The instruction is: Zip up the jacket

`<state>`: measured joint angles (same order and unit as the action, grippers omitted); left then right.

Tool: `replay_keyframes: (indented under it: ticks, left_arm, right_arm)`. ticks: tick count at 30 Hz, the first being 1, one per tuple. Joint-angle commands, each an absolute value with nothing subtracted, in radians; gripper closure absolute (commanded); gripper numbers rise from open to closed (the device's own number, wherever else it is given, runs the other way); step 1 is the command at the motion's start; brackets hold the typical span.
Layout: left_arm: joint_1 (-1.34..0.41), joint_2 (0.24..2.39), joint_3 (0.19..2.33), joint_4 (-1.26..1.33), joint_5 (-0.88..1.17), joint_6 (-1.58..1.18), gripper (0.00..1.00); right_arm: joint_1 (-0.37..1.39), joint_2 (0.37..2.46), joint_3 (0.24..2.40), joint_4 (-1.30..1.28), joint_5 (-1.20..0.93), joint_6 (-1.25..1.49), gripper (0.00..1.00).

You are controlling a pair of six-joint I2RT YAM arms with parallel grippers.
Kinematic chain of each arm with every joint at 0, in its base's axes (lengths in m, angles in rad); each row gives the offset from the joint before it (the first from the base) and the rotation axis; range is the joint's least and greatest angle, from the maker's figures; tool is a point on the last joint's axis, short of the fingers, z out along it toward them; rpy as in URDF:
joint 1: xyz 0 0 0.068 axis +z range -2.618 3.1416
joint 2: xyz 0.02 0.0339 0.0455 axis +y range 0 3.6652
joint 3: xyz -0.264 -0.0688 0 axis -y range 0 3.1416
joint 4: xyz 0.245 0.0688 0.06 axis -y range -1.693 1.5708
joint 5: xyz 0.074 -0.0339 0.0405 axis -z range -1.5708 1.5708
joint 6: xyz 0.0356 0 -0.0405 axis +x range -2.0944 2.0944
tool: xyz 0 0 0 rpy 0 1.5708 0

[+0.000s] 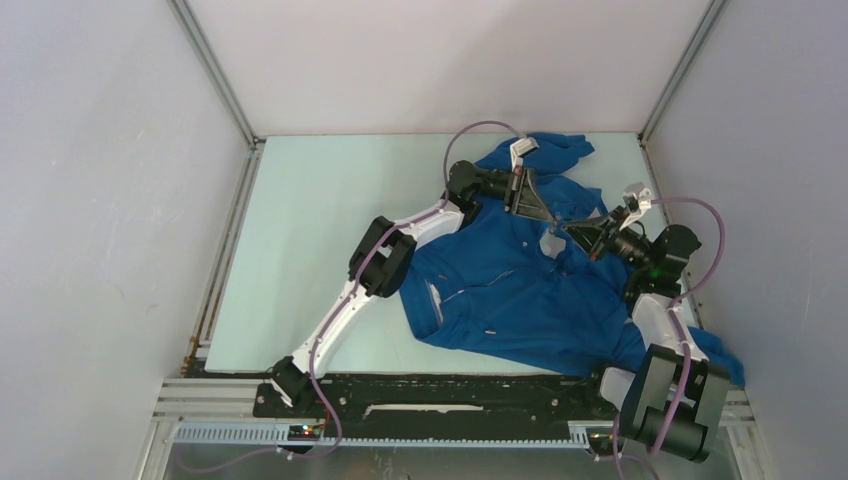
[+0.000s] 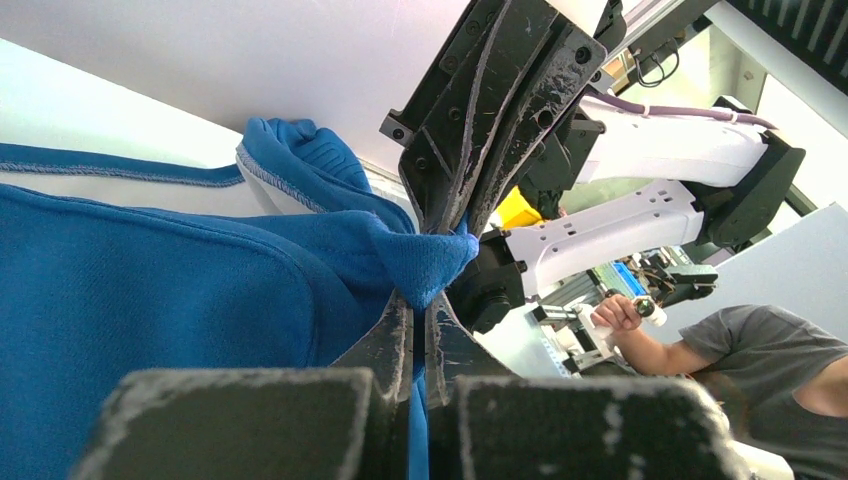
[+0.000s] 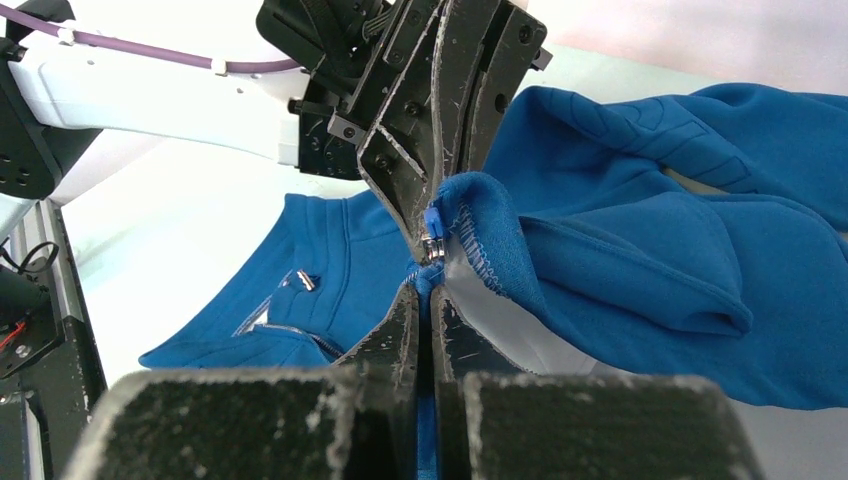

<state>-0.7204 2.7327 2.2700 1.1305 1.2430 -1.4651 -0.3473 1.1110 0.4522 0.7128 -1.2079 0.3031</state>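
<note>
Where the left gripper (image 2: 418, 305) meets the right gripper (image 3: 425, 292), the jacket (image 1: 510, 290) seems pinched.

Pale green table (image 1: 300, 250) under sprawled blue jacket (image 1: 500, 290)

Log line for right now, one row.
left tool: shut on jacket | right tool: shut on jacket | zipper slider: between tool tips

The royal-blue jacket (image 1: 510, 290) is lying crumpled across the right half of the table (image 1: 300, 250). One sleeve (image 1: 548, 150) is reaching toward the far edge, and another part is drooping over the near right corner. Its front is rising into a pinched peak, showing a metal zipper slider (image 3: 432, 242) and pale lining.
</note>
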Motion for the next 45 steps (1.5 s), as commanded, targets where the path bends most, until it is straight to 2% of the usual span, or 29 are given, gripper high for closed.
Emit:
replay_keyframes:
  ticks: [1,20,26,45]
  left_arm:
    - [-0.730,2.704,2.275,1.147,1.261,-1.441,1.00]
    - [-0.740,2.702,2.278,1.107,1.275,-1.415,1.00]
    - [-0.745,2.704,2.279,1.099,1.283,-1.413,1.00]
    - [-0.756,2.718,2.287,1.059,1.316,-1.434,1.00]
  right_arm:
    - [-0.339,1.109,0.470,0.749,-1.217,0.289,1.00]
    - [-0.326,1.084,0.470,0.749,-1.228,0.266,1.00]
    - [-0.325,1.055,0.515,0.590,-1.203,0.131,1.00]
    - [-0.341,1.027,0.535,0.543,-1.169,0.045,1.00]
